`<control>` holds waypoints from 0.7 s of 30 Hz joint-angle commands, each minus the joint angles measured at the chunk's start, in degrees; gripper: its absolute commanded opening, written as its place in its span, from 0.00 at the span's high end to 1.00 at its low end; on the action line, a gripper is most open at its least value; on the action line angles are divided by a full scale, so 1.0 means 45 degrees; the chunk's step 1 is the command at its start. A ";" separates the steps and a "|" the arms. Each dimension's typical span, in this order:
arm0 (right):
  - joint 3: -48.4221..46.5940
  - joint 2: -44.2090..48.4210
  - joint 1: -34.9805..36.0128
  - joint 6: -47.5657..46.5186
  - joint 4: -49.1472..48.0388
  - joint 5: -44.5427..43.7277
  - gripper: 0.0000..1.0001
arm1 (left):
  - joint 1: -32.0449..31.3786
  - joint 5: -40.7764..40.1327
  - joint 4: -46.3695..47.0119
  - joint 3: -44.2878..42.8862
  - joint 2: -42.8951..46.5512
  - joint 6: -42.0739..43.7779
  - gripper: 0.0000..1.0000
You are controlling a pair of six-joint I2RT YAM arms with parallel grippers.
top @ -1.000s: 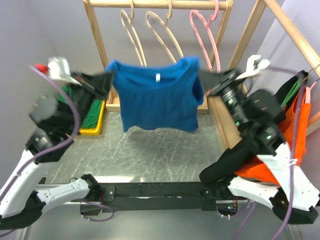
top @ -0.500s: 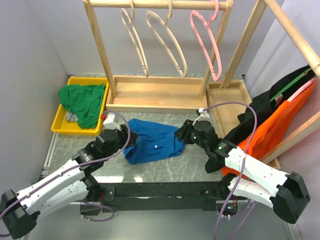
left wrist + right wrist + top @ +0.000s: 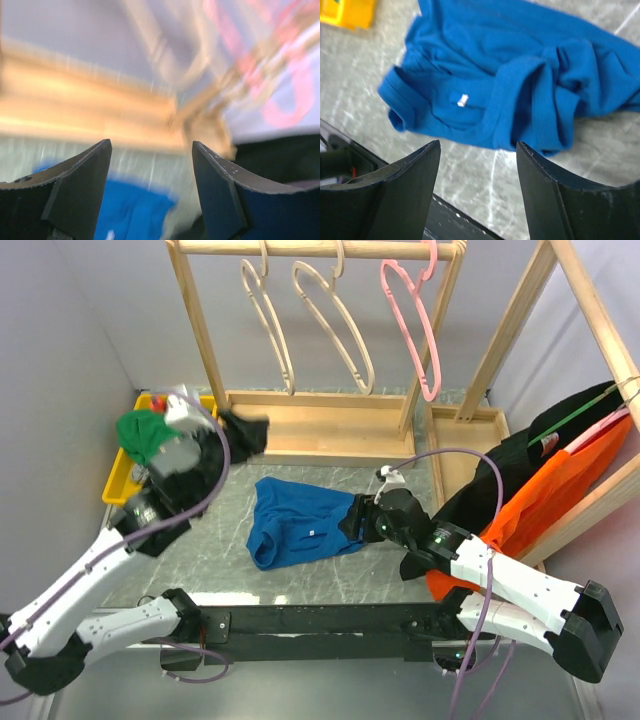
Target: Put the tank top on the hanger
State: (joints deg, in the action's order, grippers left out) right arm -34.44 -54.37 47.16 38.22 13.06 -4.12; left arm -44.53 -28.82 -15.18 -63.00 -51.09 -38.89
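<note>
The royal-blue tank top [image 3: 300, 525] lies crumpled on the grey marble table, its white label [image 3: 462, 100] facing up. My right gripper [image 3: 358, 518] hovers low at the top's right edge, open and holding nothing; in the right wrist view the tank top [image 3: 520, 85] lies just beyond my right gripper [image 3: 478, 145]. My left gripper [image 3: 245, 430] is raised above and to the left of the top, blurred, also open and holding nothing. In the blurred left wrist view the tank top [image 3: 130, 215] shows below my left gripper [image 3: 150, 145]. Two beige hangers [image 3: 270, 325] [image 3: 335, 320] hang on the rail.
A pink hanger [image 3: 415, 330] hangs to the right of the beige ones on the wooden rack [image 3: 310, 430]. A yellow bin [image 3: 118, 480] with a green garment [image 3: 140, 430] stands at the left. Orange shirt [image 3: 560, 490] and black cloth [image 3: 500, 480] hang at the right.
Both grippers held the tank top spread in the air, brought it down to the table and opened. It now lies loose. The left arm has risen back to the left.
</note>
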 commanded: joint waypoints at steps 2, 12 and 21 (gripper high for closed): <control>0.0581 0.0031 0.0282 -0.0427 0.0869 0.1227 0.30 | 0.0384 -0.2033 0.0016 -0.4956 -0.2899 0.2704 0.27; 0.0309 -0.1159 0.0653 -0.0778 0.0145 -0.1074 0.30 | 0.1927 -0.0159 -0.4436 -1.4840 -0.9423 0.4401 0.25; -0.0237 -0.2371 0.0946 -0.0778 0.0027 -0.1798 0.30 | 0.1947 -0.1171 -0.3971 -1.6469 -1.1283 0.5634 0.29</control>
State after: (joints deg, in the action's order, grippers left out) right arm -33.85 -62.13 49.52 36.97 10.68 -12.84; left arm -35.73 -31.38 -33.32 -135.37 -102.04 -17.76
